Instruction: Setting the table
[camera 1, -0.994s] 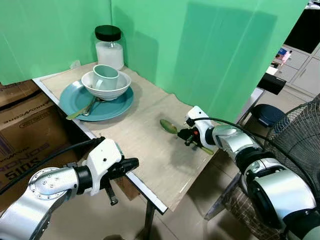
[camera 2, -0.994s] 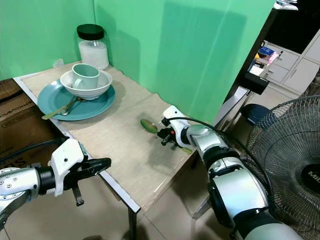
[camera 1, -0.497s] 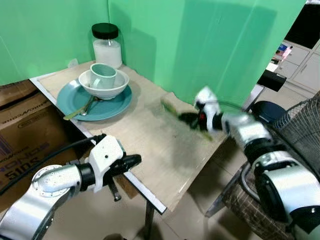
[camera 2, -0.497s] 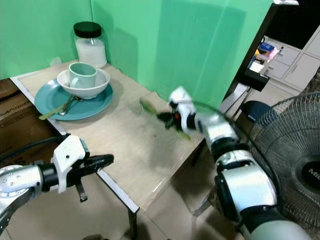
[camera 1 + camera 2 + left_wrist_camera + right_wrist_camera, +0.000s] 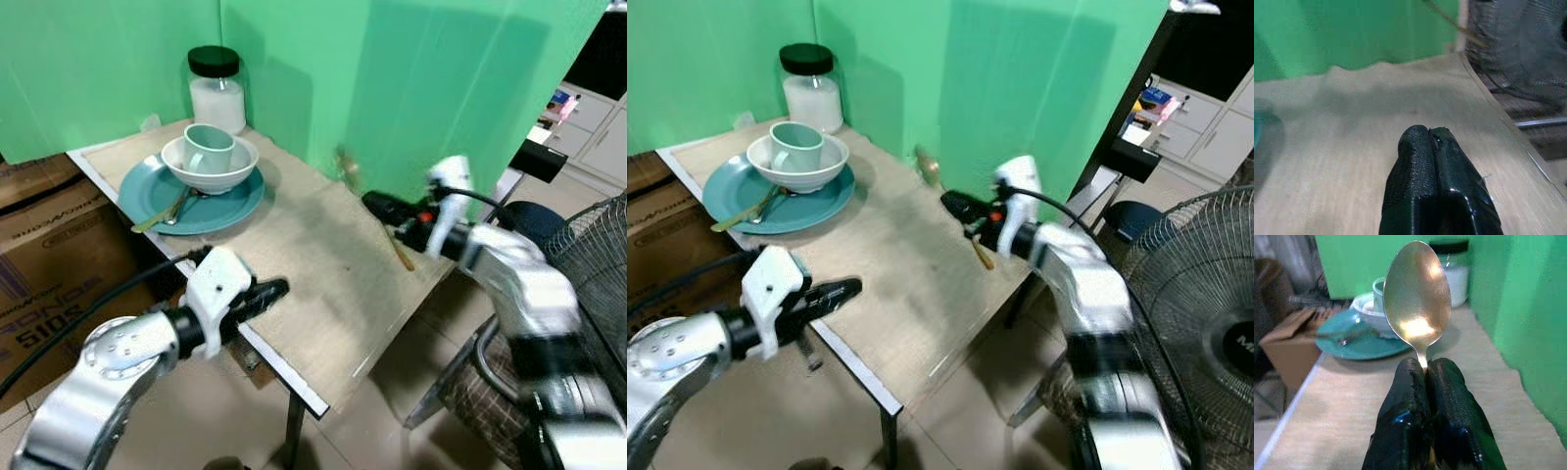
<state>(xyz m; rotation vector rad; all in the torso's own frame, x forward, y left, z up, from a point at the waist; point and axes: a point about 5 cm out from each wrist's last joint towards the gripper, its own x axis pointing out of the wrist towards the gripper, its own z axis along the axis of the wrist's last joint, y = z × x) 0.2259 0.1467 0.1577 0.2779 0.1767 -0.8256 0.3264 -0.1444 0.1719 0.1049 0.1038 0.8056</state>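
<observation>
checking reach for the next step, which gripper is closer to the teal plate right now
Left. The left gripper hovers shut at the table's near edge, just below the teal plate. The right gripper, shut on the spoon, is raised further off toward the table's right side.

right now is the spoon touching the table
Apart. The right eye view shows the spoon held above the table by the right end effector, shut on its handle.

1. A plate (image 5: 147,196) lies at the table's (image 5: 313,294) far left.
2. A bowl (image 5: 211,166) rests on the plate, with a cup (image 5: 208,149) in it.
3. A jar (image 5: 216,90) stands behind the bowl.
4. A fan (image 5: 1205,323) stands right of the table.
</observation>
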